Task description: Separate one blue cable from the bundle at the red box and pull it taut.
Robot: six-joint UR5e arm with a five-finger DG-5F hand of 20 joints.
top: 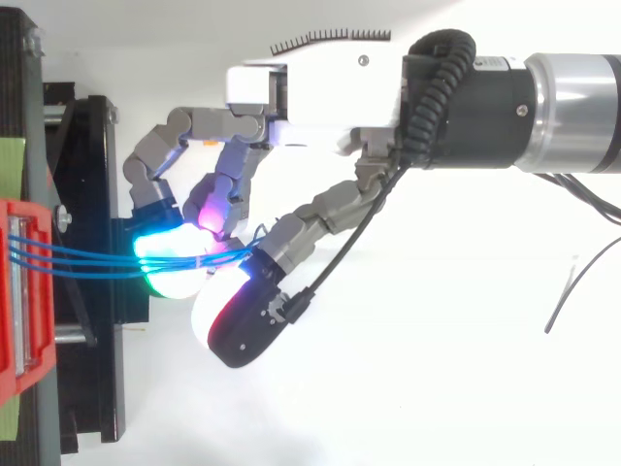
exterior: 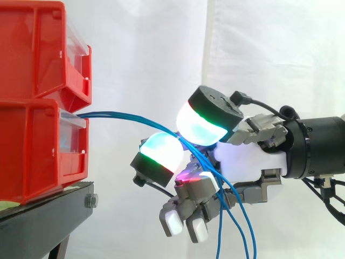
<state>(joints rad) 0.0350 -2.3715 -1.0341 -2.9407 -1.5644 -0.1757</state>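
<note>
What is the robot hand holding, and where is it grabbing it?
The hand's fingers pinch the blue cables midway, a little out from the lower red bin; their loose ends hang below.

Two red bins [exterior: 38, 108] stacked at left on black stand [exterior: 48, 216]. Several blue cables [exterior: 124, 116] leave the lower bin's front and run right in a shallow arc to the hand [exterior: 248, 162], which enters from the right. Cables pass between two cyan-green fingertips [exterior: 199, 127] closed on them, then hang down past the curled lower fingers. White curtain [exterior: 140, 54] behind.
</note>
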